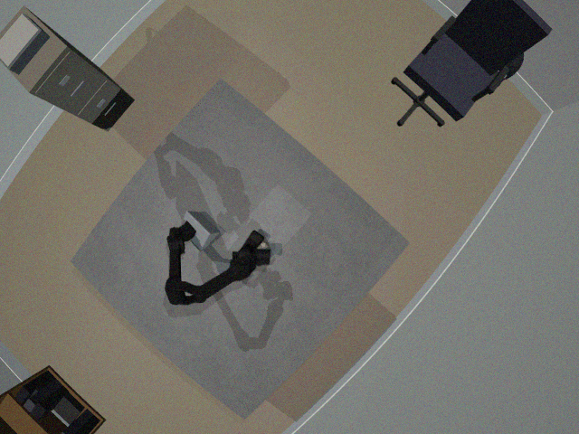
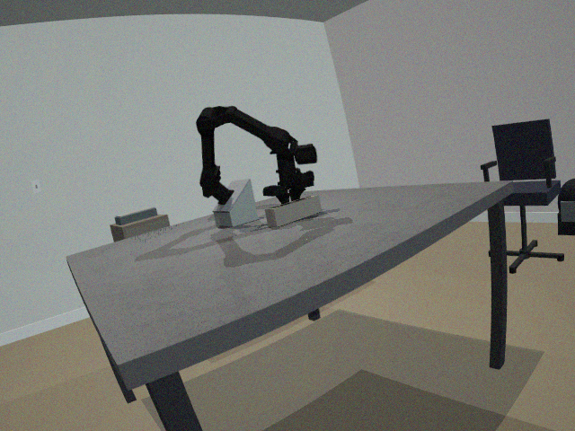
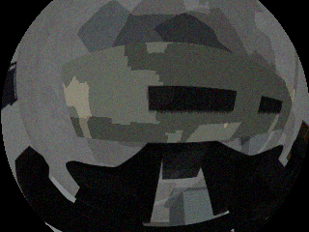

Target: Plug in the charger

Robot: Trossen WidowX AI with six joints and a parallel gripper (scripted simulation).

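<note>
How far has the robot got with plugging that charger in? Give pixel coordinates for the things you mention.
Already done: the charger [image 3: 181, 169] looks picked up, a dark block between the fingers.

In hand: the gripper [image 2: 288, 200] [image 3: 178, 137] is shut on it, right at the power strip [image 2: 293, 211] [image 3: 111, 92].

Left: perhaps the straight push, then letting go; the prongs are hidden, so I can't tell whether they're in.

A black arm [image 2: 248, 125] arched from a pale wedge-shaped base [image 2: 243, 206], tool [image 2: 288, 198] down at a pale box [image 2: 295, 212].
</note>
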